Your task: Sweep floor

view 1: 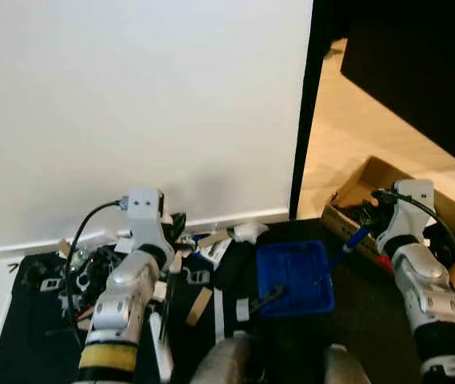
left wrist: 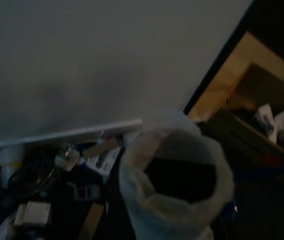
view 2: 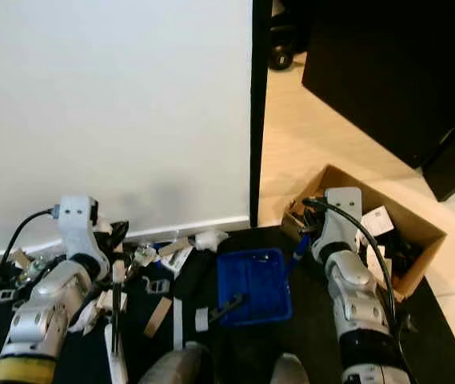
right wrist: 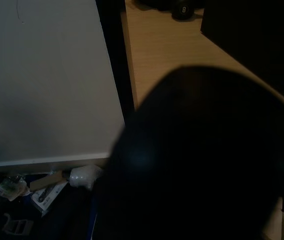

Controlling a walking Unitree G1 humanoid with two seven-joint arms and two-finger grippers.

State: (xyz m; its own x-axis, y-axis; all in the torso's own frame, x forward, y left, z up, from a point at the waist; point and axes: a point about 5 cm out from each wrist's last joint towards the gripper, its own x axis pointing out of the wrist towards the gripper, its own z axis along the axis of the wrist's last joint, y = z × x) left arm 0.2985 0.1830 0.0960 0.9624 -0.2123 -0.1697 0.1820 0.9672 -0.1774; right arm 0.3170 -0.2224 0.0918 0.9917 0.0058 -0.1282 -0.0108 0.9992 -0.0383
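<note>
While litter (view 1: 171, 256) lies heaped along the wall at lower left, a blue dustpan (view 1: 295, 276) sits lower centre; the right gripper holds a blue-handled tool. A careless sweep could scatter debris toward the cardboard box (view 2: 387, 232).
</note>
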